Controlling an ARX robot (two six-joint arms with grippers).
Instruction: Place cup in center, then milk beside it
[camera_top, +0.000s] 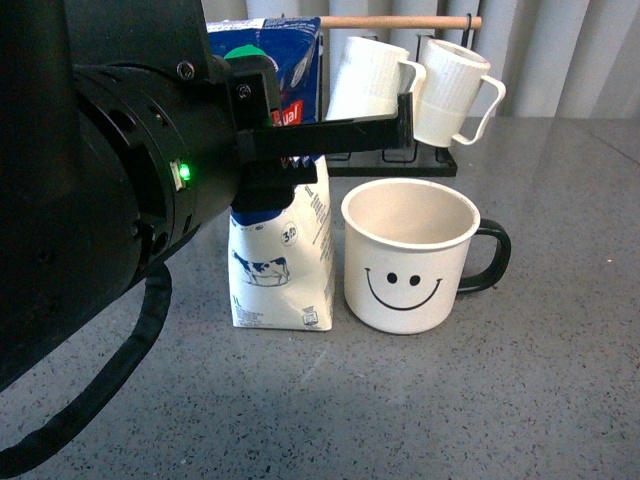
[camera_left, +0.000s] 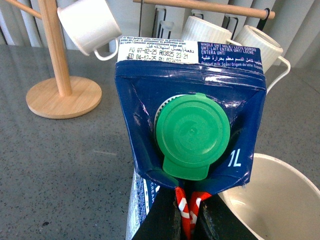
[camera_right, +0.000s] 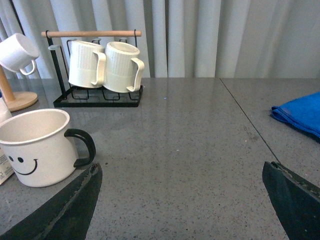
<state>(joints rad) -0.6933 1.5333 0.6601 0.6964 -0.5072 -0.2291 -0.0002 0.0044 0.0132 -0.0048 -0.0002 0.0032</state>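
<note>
The left tool (camera_left: 189, 206) is clamped on the upper part of the tall blue-and-white milk carton (camera_top: 282, 262) with the round green cap (camera_left: 192, 134). In the left wrist view its two black fingers pinch a red-and-white strip of the carton wall just below the cap. The milk carton stands on the speckled grey counter (camera_top: 520, 400), its base apparently down. It is just beside the wide white enamel smiley mug (camera_top: 408, 256) with the black handle, which sits about mid-counter. A thin gap shows between them low down; higher up I cannot tell whether they touch. The right tool (camera_right: 181, 172) hangs on the mug's handle side, its fingers wide apart with nothing between them.

Both things look to be where the task wants them, so what is left is letting go, and that is where it could go wrong. The carton wall looks creased and soft, and the pack is tall and narrow. If the fingers drag on it as they part, it may lean or topple into the mug. One long finger reaches past the carton toward the ribbed white mugs (camera_top: 365, 80) on the black wire rack (camera_top: 400, 165) behind. A careless sideways pull-back could therefore clip the smiley mug's rim or those mugs.
</note>
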